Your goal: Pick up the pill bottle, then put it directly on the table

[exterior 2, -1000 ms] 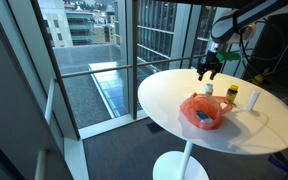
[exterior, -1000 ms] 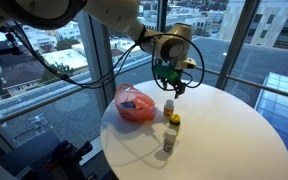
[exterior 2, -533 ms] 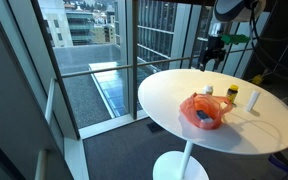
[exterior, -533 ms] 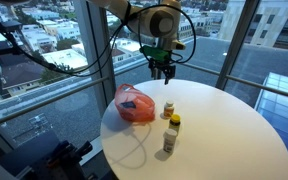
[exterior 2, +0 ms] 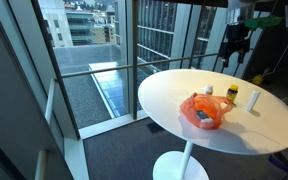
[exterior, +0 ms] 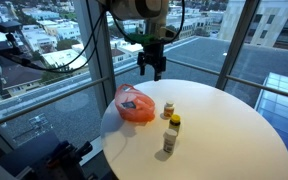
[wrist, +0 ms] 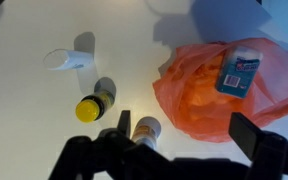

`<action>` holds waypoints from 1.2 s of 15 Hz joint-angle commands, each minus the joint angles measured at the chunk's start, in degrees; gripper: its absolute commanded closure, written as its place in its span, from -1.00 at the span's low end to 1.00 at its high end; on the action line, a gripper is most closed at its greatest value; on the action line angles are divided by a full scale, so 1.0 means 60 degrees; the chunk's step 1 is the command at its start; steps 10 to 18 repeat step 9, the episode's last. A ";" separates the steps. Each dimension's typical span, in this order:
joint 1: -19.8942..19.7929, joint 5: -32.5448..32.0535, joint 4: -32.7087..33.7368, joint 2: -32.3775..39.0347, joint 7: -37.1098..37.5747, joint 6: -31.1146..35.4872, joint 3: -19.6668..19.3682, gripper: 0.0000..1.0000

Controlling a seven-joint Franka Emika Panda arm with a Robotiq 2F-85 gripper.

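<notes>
Three small bottles stand on the round white table [exterior: 234,130] beside an orange plastic bag [exterior: 134,104]. A white-capped pill bottle [exterior: 168,108] stands nearest the bag, also in the wrist view [wrist: 147,130] and in an exterior view [exterior 2: 210,90]. A yellow-capped bottle [exterior: 174,122] [wrist: 89,108] and a white bottle [exterior: 169,142] [wrist: 69,60] stand next to it. My gripper [exterior: 152,66] [exterior 2: 234,45] hangs high above the table, open and empty. In the wrist view its fingers [wrist: 189,135] frame the bag's edge and the white-capped bottle.
The orange bag [wrist: 224,90] [exterior 2: 204,110] holds a small blue box [wrist: 242,70]. Floor-to-ceiling windows [exterior: 44,60] stand just behind the table. The table edge [exterior 2: 159,110] drops off towards the glass.
My gripper has risen well above the bottles and drifted towards the window side. It stays open and empty. The bottles and the bag have not moved.
</notes>
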 commanded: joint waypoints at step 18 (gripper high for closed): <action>-0.0096 -0.0002 -0.2286 -0.2119 -0.0003 -0.0209 0.0110 -1.00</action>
